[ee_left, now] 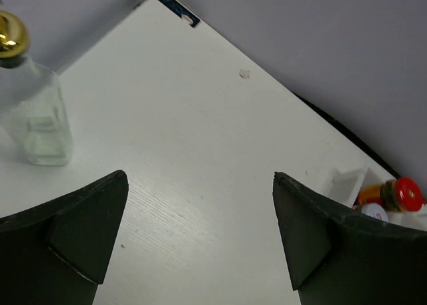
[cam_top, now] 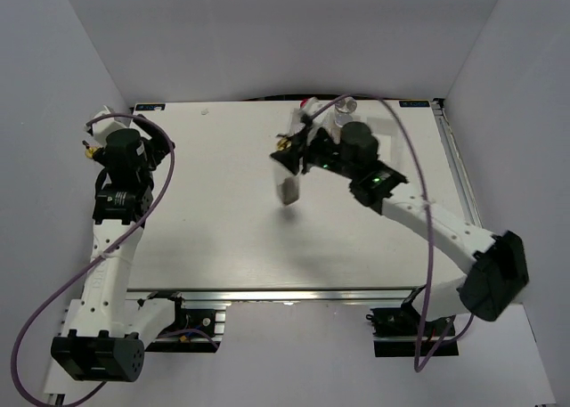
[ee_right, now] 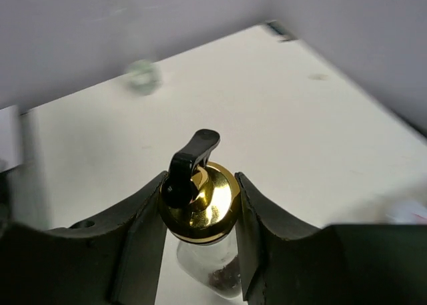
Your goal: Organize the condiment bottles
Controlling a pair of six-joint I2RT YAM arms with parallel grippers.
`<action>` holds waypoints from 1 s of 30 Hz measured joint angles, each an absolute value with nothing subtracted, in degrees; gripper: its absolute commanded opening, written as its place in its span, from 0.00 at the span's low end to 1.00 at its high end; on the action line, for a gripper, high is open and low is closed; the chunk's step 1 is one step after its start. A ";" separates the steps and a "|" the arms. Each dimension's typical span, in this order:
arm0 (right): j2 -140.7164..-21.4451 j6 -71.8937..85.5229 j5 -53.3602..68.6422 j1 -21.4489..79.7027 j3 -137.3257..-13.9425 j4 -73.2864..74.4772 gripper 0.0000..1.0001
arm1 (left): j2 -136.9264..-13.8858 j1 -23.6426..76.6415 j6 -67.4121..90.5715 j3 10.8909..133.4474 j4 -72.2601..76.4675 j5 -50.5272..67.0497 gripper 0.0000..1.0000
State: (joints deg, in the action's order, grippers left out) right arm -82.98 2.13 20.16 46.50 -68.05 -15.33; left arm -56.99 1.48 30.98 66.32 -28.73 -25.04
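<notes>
Right fingers grip gold-capped bottle; table sticker unreadable.

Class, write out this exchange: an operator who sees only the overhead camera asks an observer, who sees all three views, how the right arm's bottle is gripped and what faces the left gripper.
Operator: Where is the bottle gripped?
Observer: The right gripper is shut around its gold cap, just under a black spout.
Operator: What faces the left gripper?
Observer: A second bottle, clear with a gold cap, stands upright on the table at the left of that wrist view.
</notes>
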 measured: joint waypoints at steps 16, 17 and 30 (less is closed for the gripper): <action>-72.62 -2.44 3.11 13.30 -73.65 1.02 0.00 | -62.81 1.91 30.02 58.87 -23.24 -13.87 0.98; -73.60 -2.44 2.98 11.79 -73.89 1.48 0.00 | -62.81 1.96 29.93 58.67 -22.92 -14.15 0.98; -86.08 -4.29 -1.32 7.07 -79.15 -1.61 0.00 | -63.99 2.00 29.78 58.48 -20.78 -18.00 0.98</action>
State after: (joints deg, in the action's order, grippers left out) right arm -86.08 -4.29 -1.32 7.07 -79.15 -1.61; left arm -63.99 2.00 29.78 58.48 -20.78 -18.00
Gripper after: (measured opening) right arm 0.453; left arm 0.983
